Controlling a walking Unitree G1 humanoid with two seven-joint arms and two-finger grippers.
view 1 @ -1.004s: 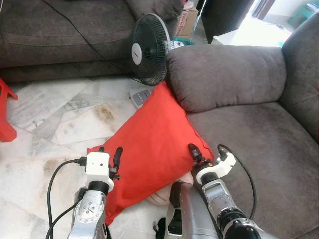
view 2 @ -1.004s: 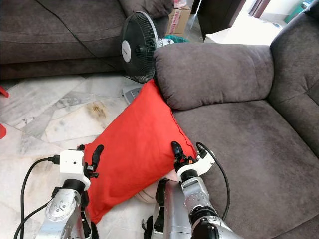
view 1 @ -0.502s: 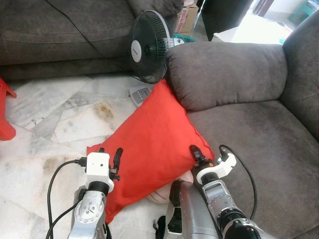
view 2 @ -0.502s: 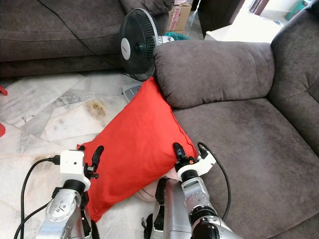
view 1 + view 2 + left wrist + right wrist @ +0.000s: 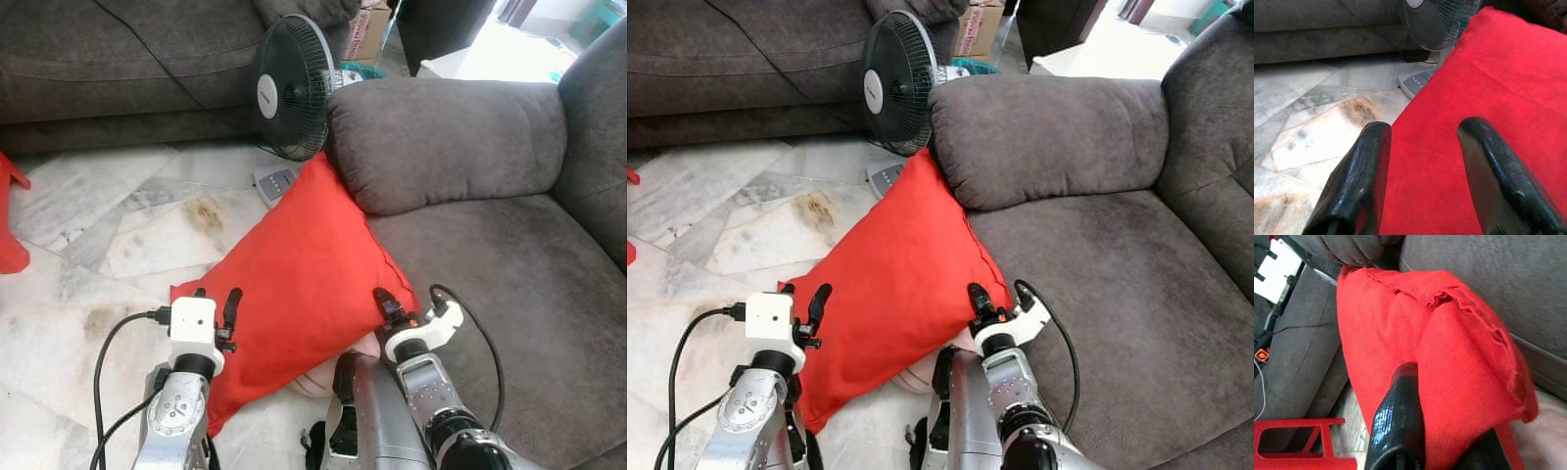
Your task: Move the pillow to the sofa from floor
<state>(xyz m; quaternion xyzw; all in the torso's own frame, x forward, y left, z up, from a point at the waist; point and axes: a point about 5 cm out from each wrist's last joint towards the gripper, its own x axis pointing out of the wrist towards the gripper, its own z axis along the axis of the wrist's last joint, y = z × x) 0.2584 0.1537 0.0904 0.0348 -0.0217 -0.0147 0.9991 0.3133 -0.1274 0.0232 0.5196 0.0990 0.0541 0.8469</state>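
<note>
Leaning on the sofa (image 5: 470, 157), the pillow (image 5: 304, 284) has its corner pinched by the right tool (image 5: 384, 305) for lifting, while the left tool (image 5: 216, 304) gapes empty.

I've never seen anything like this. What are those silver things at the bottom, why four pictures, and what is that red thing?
The silver things are a humanoid robot's two arms, each ending in a gripper with two black fingers. Two pictures come from cameras in its head, looking down; the other two from cameras on its wrists, looking along the fingers. The red thing is a pillow, leaning from the marble floor against a grey sofa. The left gripper is at the pillow's lower corner, its fingers open over the fabric. The right gripper presses the corner nearest the seat. A standing fan is behind.
</note>
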